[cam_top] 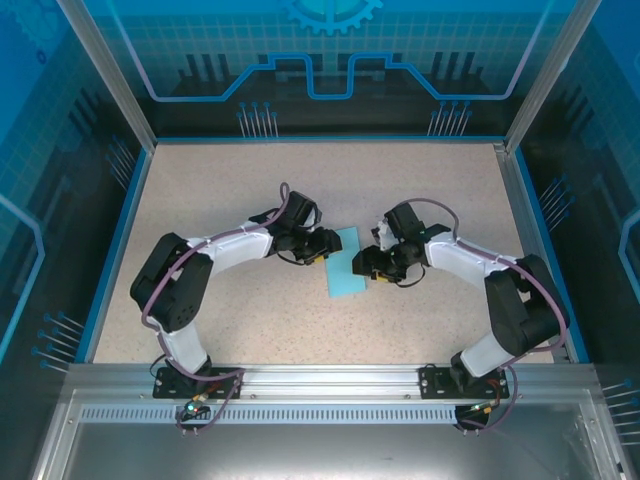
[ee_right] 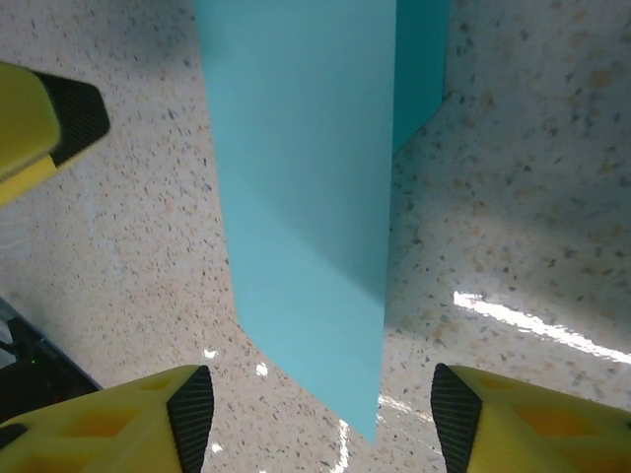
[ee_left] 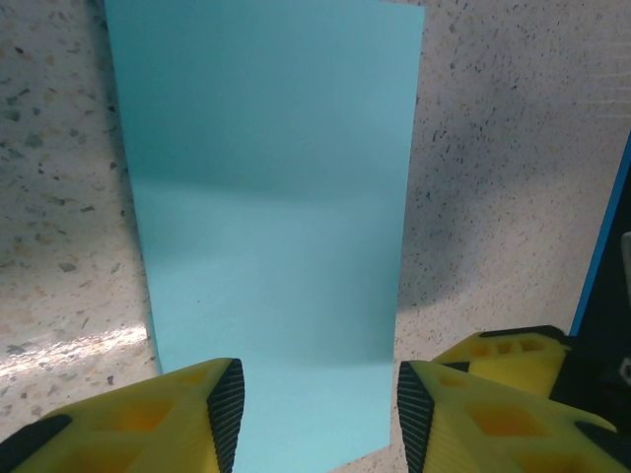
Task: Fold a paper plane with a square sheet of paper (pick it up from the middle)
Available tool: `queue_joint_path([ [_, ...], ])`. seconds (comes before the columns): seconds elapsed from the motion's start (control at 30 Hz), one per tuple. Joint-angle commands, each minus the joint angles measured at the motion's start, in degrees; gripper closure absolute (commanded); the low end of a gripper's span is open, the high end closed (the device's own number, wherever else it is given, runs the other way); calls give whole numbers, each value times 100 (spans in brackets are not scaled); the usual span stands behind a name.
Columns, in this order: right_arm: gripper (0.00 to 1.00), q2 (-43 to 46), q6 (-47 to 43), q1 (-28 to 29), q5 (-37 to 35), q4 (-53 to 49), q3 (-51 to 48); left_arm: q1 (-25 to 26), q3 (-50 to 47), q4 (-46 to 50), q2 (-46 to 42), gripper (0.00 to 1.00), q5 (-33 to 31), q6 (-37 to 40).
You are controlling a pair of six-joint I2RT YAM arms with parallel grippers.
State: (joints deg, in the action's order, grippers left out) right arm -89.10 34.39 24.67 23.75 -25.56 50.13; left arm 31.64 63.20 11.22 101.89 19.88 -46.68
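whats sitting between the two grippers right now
The cyan sheet of paper lies on the table between the left gripper and the right gripper, shown in the top external view.

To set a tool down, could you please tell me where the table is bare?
Bare: the far half of the table to the back wall, and the near strip between the arm bases. Crowded: the middle, where left claw and right claw flank the paper.

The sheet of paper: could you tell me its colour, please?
The paper is plain light cyan, clearest in the left wrist view.
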Motion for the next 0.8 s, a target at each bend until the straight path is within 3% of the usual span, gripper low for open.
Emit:
queue_joint_path([
  [0.0, 37, -131, 103, -35, 367, -4, -226, 35, 186, -32, 126, 52, 146, -95],
  [0.13, 39, -202, 201, 33, 514, 50, -345, 30, 223, 3, 226, 53, 148, -79],
  [0.4, 61, -142, 510, 160, 552, 359, -472, 35, 283, 32, 450, 56, 154, -50],
  [0.77, 78, -28, 603, 169, 460, 254, -303, 31, 395, 211, 769, 59, 145, 27],
])
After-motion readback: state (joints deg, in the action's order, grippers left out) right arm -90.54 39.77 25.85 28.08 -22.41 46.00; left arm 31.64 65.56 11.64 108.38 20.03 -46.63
